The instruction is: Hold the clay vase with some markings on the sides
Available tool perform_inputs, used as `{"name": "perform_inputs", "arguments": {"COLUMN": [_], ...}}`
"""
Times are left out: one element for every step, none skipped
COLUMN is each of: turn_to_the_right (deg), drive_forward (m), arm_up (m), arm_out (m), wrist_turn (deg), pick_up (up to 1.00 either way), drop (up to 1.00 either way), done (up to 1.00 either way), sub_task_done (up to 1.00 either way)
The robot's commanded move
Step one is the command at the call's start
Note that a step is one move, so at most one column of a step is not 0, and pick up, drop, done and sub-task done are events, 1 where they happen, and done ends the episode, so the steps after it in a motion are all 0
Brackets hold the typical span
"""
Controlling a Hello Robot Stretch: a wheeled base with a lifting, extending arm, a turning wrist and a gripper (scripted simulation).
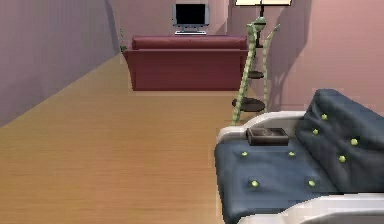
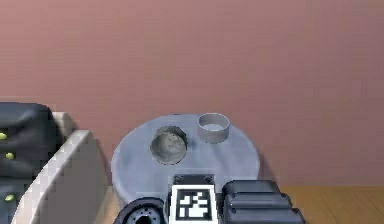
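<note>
nearest, at the arm side view's bottom edge, the claw (image 2: 141,212) shows as a dark body right of a white marker (image 2: 192,205). its far end can't be made out, so i cannot tell whether it is released or grasping anything.

just beyond lies the round grey surface (image 2: 235,165), close beside the armchair (image 2: 70,170). near its middle stands a brownish, mottled round pot, which i take for the vase (image 2: 170,147). a little farther out, toward the view's right, stands a plain grey cup (image 2: 213,125), near the vase but apart from it. a pink wall closes the view.

the risks, as i judge them:
- the two vessels stand near each other, so a reach that runs long or drifts right could catch the cup, or shove it off the far rim.
- a low approach could push or tip the vase.
- from above the side markings can't be read, so choosing the wrong vessel is a real chance.
- the armchair is close, so a turn of the base could bump it.

in the forward view, a shelf (image 1: 250,75) and, farther off, a sofa (image 1: 185,62) stand ahead, well apart from the robot.
</note>
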Motion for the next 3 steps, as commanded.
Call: {"name": "perform_inputs", "arguments": {"turn_to_the_right": [0.0, 0.0, 0.0], "drive_forward": [0.0, 0.0, 0.0], "arm_up": [0.0, 0.0, 0.0], "arm_out": [0.34, 0.0, 0.0], "wrist_turn": [0.0, 45.0, 45.0], "pick_up": [0.0, 0.0, 0.0], "drop": [0.0, 0.0, 0.0], "done": [0.0, 0.0, 0.0], "sub_task_done": [0.0, 0.0, 0.0]}}
